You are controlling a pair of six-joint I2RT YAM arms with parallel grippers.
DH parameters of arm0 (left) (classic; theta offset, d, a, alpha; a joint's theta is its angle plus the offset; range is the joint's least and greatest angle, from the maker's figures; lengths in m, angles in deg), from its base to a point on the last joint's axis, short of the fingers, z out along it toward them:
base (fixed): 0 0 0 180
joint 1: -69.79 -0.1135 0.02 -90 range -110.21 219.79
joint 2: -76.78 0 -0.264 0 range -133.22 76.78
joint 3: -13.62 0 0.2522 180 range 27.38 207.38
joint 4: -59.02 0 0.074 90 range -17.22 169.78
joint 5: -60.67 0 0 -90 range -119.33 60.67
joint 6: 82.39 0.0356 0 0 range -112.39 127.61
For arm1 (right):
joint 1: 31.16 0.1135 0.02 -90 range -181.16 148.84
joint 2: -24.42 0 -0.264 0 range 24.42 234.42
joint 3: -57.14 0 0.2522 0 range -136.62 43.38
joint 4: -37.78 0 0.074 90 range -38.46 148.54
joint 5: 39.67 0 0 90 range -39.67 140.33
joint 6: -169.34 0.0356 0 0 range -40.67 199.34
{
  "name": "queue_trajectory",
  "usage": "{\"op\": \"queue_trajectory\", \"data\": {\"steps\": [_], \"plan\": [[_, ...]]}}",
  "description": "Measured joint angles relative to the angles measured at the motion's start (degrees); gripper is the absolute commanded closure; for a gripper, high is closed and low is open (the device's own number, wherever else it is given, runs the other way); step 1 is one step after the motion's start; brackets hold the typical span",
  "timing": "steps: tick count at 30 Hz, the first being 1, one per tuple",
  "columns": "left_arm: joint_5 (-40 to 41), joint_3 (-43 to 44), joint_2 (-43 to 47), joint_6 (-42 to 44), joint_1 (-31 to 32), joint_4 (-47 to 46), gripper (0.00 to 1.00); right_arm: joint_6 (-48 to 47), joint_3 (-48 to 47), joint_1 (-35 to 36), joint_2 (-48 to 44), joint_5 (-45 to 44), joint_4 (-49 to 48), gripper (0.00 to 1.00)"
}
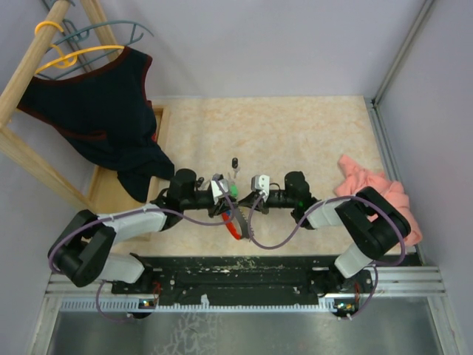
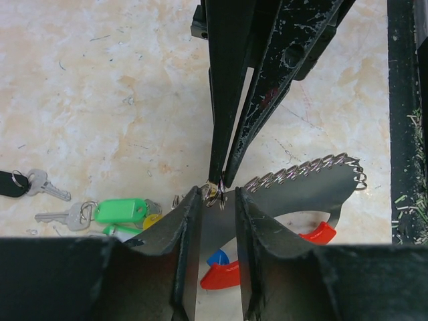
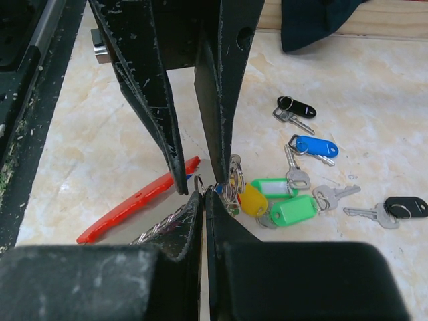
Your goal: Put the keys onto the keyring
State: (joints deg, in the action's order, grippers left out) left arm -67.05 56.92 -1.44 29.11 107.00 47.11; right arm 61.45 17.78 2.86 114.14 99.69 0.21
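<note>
The keyring is held up off the table between both arms, with its red band beside its grey toothed strip, which carries a wire coil. My right gripper is shut, pinching a small split ring at the end of that strip. My left gripper faces it with jaws apart, straddling the same ring without clamping it. Loose keys lie beside them: green tags, a yellow one, a blue one and black ones. From above, the red band shows below the meeting fingertips.
A black garment hangs on a wooden rack at the back left, over a wooden board. A pink cloth lies at the right by the right arm. The metal base rail runs along the near edge.
</note>
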Motion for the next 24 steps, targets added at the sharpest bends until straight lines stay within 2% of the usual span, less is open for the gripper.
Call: {"op": "queue_trajectory", "data": {"steps": [6,24], "plan": [[0.20,-0.50,-0.02,0.00,0.11,-1.25,0.72,1.18,0.09,0.09,0.00,-0.24,-0.98,1.00],[1.68,-6.01,2.86,-3.76,0.02,-7.17,0.71,4.09,2.36,0.09,0.00,-2.16,-8.87,1.00]]}}
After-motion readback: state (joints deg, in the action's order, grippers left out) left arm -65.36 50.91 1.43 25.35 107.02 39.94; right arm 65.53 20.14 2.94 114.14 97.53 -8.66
